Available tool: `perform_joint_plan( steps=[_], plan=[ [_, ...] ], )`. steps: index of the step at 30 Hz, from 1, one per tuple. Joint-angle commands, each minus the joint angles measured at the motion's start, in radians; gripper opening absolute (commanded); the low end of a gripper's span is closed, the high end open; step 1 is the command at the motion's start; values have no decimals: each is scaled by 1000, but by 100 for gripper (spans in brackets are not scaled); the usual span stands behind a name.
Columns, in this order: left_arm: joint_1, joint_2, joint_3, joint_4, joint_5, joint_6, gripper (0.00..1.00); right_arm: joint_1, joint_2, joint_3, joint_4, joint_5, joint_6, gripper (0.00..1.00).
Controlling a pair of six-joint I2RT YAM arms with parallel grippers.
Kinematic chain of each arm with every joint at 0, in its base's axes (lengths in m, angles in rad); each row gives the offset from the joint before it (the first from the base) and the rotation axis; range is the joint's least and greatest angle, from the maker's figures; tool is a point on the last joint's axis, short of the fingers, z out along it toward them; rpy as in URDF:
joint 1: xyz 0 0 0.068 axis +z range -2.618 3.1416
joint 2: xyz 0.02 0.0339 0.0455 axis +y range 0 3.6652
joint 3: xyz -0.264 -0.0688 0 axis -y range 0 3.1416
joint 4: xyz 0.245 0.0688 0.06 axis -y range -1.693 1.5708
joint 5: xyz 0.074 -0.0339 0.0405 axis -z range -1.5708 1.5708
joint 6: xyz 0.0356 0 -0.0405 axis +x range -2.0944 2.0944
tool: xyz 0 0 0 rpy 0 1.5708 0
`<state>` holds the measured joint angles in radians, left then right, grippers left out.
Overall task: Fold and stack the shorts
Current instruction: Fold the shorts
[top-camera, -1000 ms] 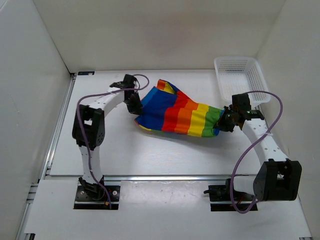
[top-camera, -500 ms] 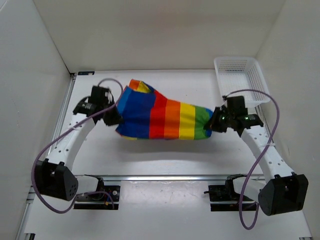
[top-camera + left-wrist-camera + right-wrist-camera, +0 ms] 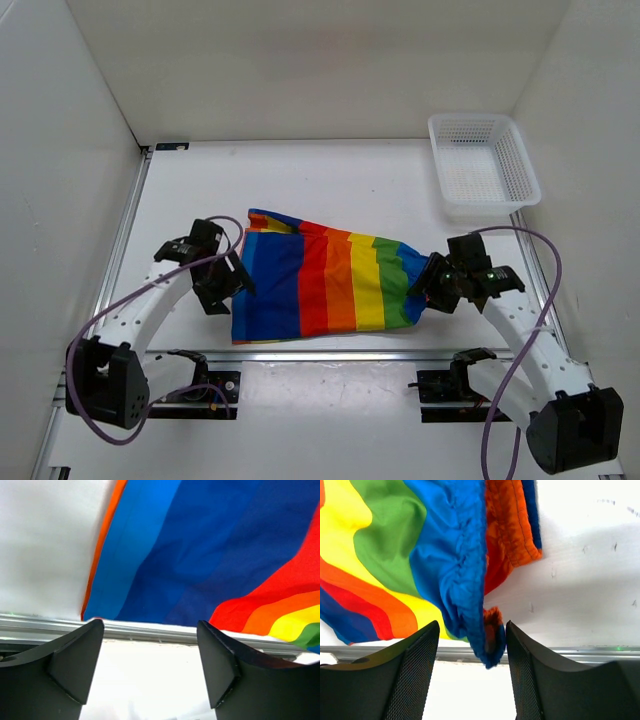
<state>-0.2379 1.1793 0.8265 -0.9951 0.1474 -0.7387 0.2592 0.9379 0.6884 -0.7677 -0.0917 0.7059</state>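
The rainbow-striped shorts lie spread flat near the table's front edge, blue end to the left and light blue end to the right. My left gripper stands open just off the blue edge. In the left wrist view its jaws hold nothing and the shorts lie beyond them. My right gripper is open at the light blue end. In the right wrist view a blue and orange corner of the shorts hangs loose between the spread jaws of that gripper.
A white mesh basket stands at the back right corner. A metal rail runs along the table's front edge, right beside the shorts' near hem. White walls close in the left, back and right sides.
Both arms pulled the shorts toward the front edge and laid them flat. Both grippers, shut on the cloth before, have opened and let go.
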Motion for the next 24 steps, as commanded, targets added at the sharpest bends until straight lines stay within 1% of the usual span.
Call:
perform_joint_plan(
  steps=[1,2,5,6,7,8,11,13,16,17,18,21,24],
  plan=[
    [-5,-59,-67,-40,23,-82,85,2,-39,-53,-41,4,53,61],
    [-5,-72,-116,-40,50,-109,80,2,-50,-62,-41,-15,63,61],
    [-15,-81,-199,7,86,-137,74,2,-59,-98,-12,-39,63,62],
    [-15,-81,-211,19,86,-148,72,2,-59,-98,-12,-49,63,60],
    [-15,-81,-220,29,86,-148,67,2,-59,-98,-1,-49,63,57],
    [-27,-70,-231,29,86,-157,65,2,-50,-98,-1,-40,63,46],
    [-53,-47,-240,29,55,-177,65,2,-28,-75,-1,-31,50,29],
    [-69,-21,-240,39,28,-201,63,2,-28,-64,-1,-31,40,26],
    [-90,26,-251,52,-25,-243,57,2,-28,-52,-1,-22,40,25],
    [-100,48,-251,61,-40,-252,57,2,-28,-52,-1,-22,40,23],
    [-115,48,-251,61,-80,-278,53,2,-28,-52,-1,-22,40,23],
    [-149,57,-239,75,-133,-336,53,2,-37,-52,-1,-22,40,23],
    [-158,98,-211,75,-157,-347,53,2,-37,-52,-12,-22,40,23]
  ],
)
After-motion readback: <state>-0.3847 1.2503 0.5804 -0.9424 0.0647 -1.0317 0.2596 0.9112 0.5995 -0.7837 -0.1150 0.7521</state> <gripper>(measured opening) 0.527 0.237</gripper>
